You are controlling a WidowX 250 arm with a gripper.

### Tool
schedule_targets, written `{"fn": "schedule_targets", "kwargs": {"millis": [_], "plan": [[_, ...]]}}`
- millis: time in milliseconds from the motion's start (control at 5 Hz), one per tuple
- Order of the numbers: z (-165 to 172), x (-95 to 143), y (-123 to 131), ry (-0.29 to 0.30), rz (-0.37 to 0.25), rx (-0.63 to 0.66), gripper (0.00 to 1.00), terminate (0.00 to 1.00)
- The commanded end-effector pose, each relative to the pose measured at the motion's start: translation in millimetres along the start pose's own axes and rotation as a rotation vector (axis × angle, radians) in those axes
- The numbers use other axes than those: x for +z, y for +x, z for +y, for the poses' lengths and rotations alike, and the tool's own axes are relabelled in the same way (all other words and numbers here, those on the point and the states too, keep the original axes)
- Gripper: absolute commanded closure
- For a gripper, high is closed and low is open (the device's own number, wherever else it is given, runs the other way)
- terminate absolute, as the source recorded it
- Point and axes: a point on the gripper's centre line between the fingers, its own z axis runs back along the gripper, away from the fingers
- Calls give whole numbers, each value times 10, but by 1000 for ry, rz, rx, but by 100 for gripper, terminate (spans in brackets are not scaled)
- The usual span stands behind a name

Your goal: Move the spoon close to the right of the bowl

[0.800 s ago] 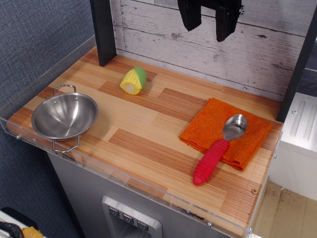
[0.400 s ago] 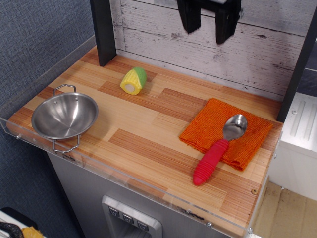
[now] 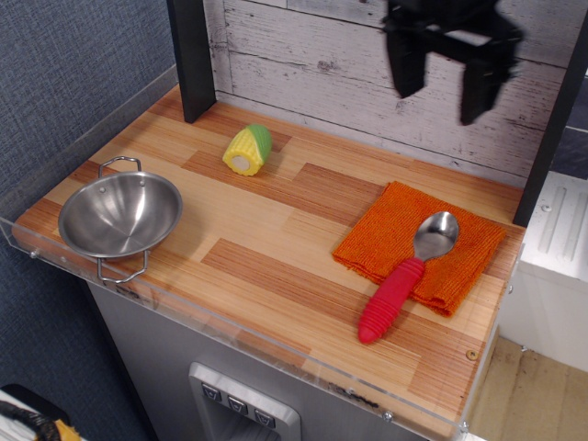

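Note:
The spoon [image 3: 404,278] lies at the right of the wooden counter, its silver scoop on an orange cloth [image 3: 418,241] and its red ribbed handle pointing to the front edge. The steel bowl [image 3: 119,216] with two wire handles stands at the front left, empty. My gripper [image 3: 443,103] hangs open and empty high above the back right of the counter, above and behind the spoon, its two black fingers [image 3: 407,69] spread apart.
A toy corn cob [image 3: 247,150], yellow and green, lies at the back middle. A black post [image 3: 195,57] stands at the back left, another at the right edge. A clear plastic lip [image 3: 230,342] runs along the counter's front and left sides.
My gripper has moved to the right, from above the back middle to above the cloth and spoon. Its fingers stand wider apart. Nothing on the counter has moved.

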Motion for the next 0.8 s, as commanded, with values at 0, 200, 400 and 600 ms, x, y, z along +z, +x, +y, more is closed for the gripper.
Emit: {"fn": "schedule_targets", "kwargs": {"millis": [0,200,400,600], "plan": [[-482,348,-666,-3,-26,11,0,0],[-503,339,-1018,25,16,82,0,0],[-435,252,-1192,40,46,114,0,0],[-398,78,-1197,44,86,118,0,0]]}}
